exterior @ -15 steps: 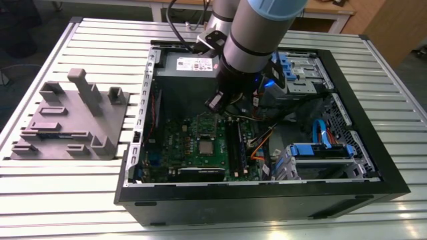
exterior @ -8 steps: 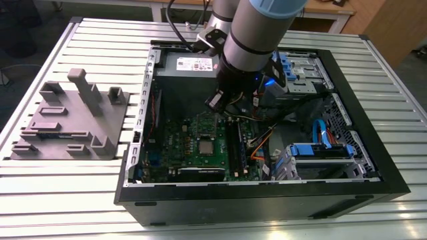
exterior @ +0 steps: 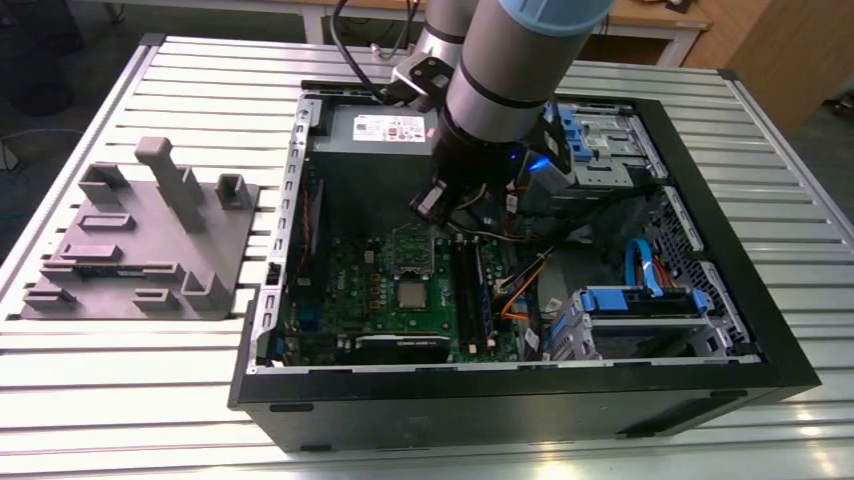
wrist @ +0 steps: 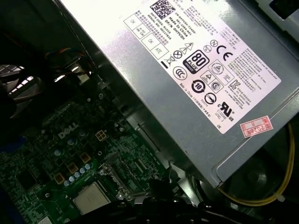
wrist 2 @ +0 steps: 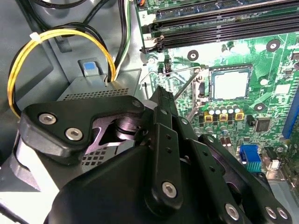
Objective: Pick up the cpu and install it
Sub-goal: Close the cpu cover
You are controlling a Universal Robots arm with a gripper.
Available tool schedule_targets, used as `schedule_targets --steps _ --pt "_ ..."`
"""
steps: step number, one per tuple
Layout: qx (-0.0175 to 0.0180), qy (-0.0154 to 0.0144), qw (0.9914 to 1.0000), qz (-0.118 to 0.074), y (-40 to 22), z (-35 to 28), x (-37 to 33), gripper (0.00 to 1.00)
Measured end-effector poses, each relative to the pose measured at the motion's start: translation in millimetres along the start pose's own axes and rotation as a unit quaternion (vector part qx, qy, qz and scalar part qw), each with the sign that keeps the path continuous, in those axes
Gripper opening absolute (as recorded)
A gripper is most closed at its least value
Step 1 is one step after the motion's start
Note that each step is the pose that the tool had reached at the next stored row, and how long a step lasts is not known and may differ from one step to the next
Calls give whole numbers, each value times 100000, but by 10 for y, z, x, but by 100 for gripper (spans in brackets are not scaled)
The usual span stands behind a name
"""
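Slatted metal desk (exterior: 134, 400) carries pretty much everything here, and lying on its side on top of it is a big black PC case (exterior: 534, 405) with the side panel off. Off toward the exterior view's left sits a grey fixture block (exterior: 140, 245) with a bunch of upright posts and slots, well apart from the case. The robot arm (exterior: 501, 70) reaches down into the open case, right over the area between the grey power supply (wrist: 196, 70) and the green motherboard (exterior: 354, 300). Blue drive brackets (exterior: 641, 300) sit at the other end of the case, toward the exterior view's right, with orange and blue cables running near them. The claw (wrist 2: 161, 100) hangs above the board, close to the power supply and a loop of yellow wires (wrist 2: 60, 37); it's clenched fully shut, and nothing shows held in it. The black memory slots (wrist 2: 219, 28) run just beside the socket area. Smallest bit: the cpu (wrist 2: 230, 85), silvery and square, already lies flat in its socket on the motherboard, also visible in the first wrist view (wrist: 91, 198), with the thin wire retention lever (wrist 2: 184, 86) raised next to it.
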State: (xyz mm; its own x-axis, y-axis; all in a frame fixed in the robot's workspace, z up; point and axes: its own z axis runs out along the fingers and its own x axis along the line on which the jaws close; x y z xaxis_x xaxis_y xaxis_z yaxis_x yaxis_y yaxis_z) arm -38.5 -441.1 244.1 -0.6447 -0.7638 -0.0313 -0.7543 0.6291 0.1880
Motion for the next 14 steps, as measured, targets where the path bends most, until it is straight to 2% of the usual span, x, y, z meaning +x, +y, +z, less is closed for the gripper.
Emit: schedule_targets --steps 6,14 --pt "41 283 99985 -1710 1 0 36 10" --pt "31 339 99980 -1993 -59 -14 114 10"
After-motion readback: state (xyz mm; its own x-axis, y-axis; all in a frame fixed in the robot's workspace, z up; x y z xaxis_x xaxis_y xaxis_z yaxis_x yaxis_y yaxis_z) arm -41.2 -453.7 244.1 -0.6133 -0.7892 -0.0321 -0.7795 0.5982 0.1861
